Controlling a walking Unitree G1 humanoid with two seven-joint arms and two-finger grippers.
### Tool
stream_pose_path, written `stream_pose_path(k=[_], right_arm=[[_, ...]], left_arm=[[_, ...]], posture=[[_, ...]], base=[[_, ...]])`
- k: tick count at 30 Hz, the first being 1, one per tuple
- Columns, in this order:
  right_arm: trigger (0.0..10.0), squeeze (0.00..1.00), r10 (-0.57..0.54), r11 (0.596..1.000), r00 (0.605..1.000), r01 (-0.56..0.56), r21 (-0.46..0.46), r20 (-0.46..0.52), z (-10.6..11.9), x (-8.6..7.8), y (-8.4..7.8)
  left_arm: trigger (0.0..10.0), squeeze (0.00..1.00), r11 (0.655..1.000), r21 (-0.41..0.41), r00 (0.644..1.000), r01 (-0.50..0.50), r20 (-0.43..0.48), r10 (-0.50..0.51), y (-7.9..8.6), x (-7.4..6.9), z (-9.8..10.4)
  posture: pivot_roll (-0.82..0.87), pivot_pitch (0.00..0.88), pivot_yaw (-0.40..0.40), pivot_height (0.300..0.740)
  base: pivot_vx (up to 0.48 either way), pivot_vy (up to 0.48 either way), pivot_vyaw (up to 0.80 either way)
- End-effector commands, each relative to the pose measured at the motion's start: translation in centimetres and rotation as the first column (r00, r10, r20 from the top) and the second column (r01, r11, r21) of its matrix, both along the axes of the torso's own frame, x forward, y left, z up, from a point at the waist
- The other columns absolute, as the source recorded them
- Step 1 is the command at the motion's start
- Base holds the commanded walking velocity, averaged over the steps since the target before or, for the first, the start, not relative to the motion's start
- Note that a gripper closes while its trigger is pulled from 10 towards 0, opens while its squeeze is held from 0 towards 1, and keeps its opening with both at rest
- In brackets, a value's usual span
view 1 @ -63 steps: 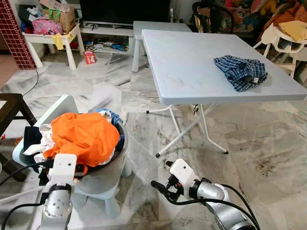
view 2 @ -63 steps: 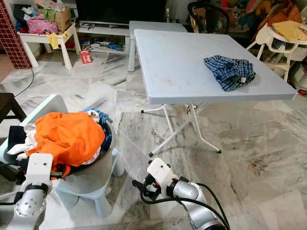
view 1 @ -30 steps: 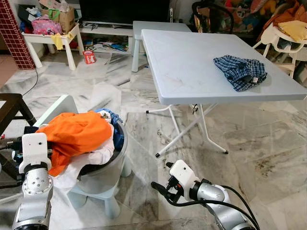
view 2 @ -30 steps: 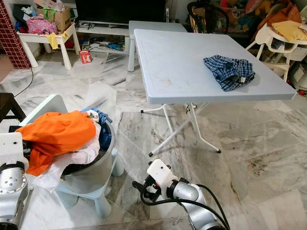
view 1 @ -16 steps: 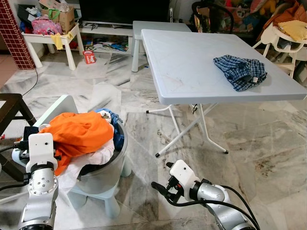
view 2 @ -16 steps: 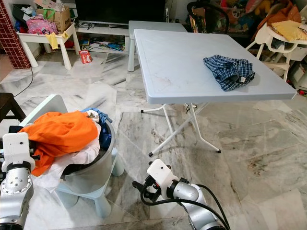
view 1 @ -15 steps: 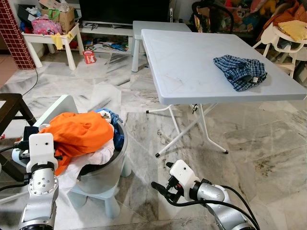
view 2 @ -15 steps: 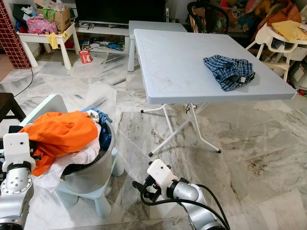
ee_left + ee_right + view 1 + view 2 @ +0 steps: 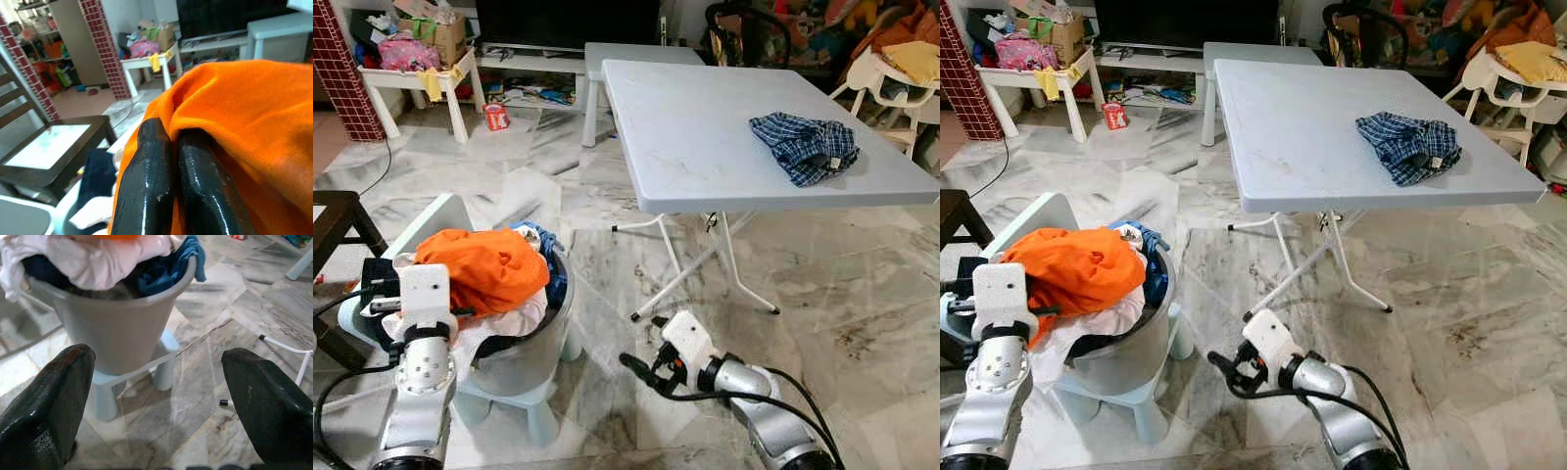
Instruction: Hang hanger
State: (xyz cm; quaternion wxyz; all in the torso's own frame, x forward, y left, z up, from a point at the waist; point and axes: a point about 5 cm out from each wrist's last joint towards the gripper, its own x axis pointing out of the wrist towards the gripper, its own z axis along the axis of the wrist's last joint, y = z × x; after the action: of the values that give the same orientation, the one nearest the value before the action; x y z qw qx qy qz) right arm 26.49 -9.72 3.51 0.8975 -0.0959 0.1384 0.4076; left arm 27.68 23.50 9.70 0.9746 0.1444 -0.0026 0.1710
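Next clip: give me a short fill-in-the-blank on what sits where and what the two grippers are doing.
1. The left gripper is shut on the ____ garment atop the laundry bucket.
2. The right gripper hangs low over the floor with its fingers ____.
3. The blue checked cloth lies on the folding ____.
4. The bucket stands on a pale blue ____.

Missing words: orange; open; table; stool

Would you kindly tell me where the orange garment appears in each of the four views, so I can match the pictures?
Left eye view: orange garment heaped on the grey laundry bucket, lower left.
Right eye view: same heap, lower left, beside the left pincer's wrist.
Left wrist view: fills the right half, with the left pincer shut on its fold.
Right wrist view: a sliver at the top edge.
Shared landmark: the bucket.
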Motion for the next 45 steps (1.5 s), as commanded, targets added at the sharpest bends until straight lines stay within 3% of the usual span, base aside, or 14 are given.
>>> stream_pose_path(k=[1,10,12,20,21,26,30,32,34,36,37,39,44,45], right_arm=[[10.0,0.00,-0.011,1.000,1.000,0.011,0.018,-0.002,0.3,0.4,-0.2],[10.0,0.00,-0.068,0.996,0.998,0.068,0.054,0.003,1.2,1.9,-0.6],[10.0,0.00,-0.099,0.993,0.995,0.098,0.062,0.003,1.4,2.4,-0.9],[10.0,0.00,-0.131,0.990,0.991,0.131,0.044,0.007,1.0,2.8,-0.6],[10.0,0.00,-0.155,0.987,0.988,0.154,0.038,0.017,1.0,3.0,-0.5],[10.0,0.00,-0.303,0.952,0.953,0.302,0.059,0.014,1.1,4.0,-1.2],[10.0,0.00,-0.410,0.909,0.912,0.407,0.086,0.012,1.3,4.4,-2.0],[10.0,0.00,-0.464,0.883,0.886,0.462,0.088,0.009,1.2,4.6,-2.7],[10.0,0.00,-0.549,0.832,0.836,0.547,0.094,-0.010,0.9,4.7,-3.7],[10.0,0.00,-0.578,0.811,0.816,0.577,0.093,-0.020,0.8,4.8,-4.1],[10.0,0.00,-0.597,0.798,0.802,0.597,0.090,-0.029,0.7,4.8,-4.5],[10.0,0.00,-0.635,0.767,0.771,0.637,0.074,-0.055,0.4,5.0,-5.1],[10.0,0.00,-0.633,0.769,0.772,0.636,0.070,-0.059,0.4,5.1,-5.1],[10.0,0.00,-0.631,0.771,0.774,0.634,0.069,-0.059,0.4,5.2,-5.1]], left_arm=[[0.0,0.00,0.998,0.013,0.996,0.069,0.049,-0.069,-1.4,0.6,1.2],[0.0,0.00,0.957,-0.043,0.943,0.288,0.188,-0.276,-5.6,1.2,4.4],[0.0,0.00,0.910,0.000,0.869,0.414,0.298,-0.395,-7.5,1.5,7.3],[0.0,0.00,0.839,0.092,0.726,0.536,0.457,-0.514,-10.6,2.6,13.2],[0.0,0.00,0.811,0.117,0.678,0.573,0.490,-0.548,-11.5,2.7,14.7],[0.0,0.00,0.769,0.103,0.622,0.631,0.526,-0.580,-12.9,2.7,16.7],[0.0,0.00,0.762,0.024,0.650,0.647,0.503,-0.569,-12.8,2.7,15.6],[0.0,0.00,0.777,-0.020,0.703,0.629,0.442,-0.557,-12.2,2.6,13.5],[0.0,0.00,0.831,-0.064,0.802,0.553,0.309,-0.511,-10.4,2.0,9.3],[0.0,0.00,0.853,-0.071,0.840,0.517,0.235,-0.489,-9.6,1.5,7.2],[0.4,0.00,0.869,-0.082,0.864,0.487,0.190,-0.466,-8.9,1.0,5.8],[3.4,0.00,0.902,-0.112,0.909,0.417,0.073,-0.411,-7.4,-0.5,2.1],[5.6,0.00,0.915,-0.145,0.922,0.377,-0.036,-0.385,-6.6,-2.3,-1.1],[4.9,0.00,0.917,-0.151,0.924,0.368,-0.049,-0.379,-6.6,-2.6,-1.5]], posture=[[0.06,0.000,-0.079,0.740],[0.07,0.000,-0.086,0.740],[0.08,0.000,-0.086,0.740],[0.09,0.000,-0.076,0.740],[0.09,0.000,-0.072,0.740],[0.09,0.000,-0.066,0.740],[0.08,0.000,-0.066,0.740],[0.08,0.000,-0.065,0.740],[0.08,0.000,-0.067,0.740],[0.08,0.000,-0.068,0.740],[0.09,0.000,-0.071,0.740],[0.09,0.000,-0.074,0.740],[0.10,0.000,-0.085,0.740],[0.10,0.000,-0.090,0.740]], base=[[0.000,0.000,0.00],[0.000,0.000,0.00],[0.000,0.000,0.00],[0.000,0.000,0.00],[0.000,0.000,0.00],[0.000,0.000,0.00],[0.000,0.000,0.00],[0.000,0.000,0.00],[0.000,0.000,0.00],[0.000,0.000,0.00],[0.000,0.000,0.00],[0.000,0.000,0.00],[0.000,0.000,-0.58],[0.000,0.000,-0.64]])
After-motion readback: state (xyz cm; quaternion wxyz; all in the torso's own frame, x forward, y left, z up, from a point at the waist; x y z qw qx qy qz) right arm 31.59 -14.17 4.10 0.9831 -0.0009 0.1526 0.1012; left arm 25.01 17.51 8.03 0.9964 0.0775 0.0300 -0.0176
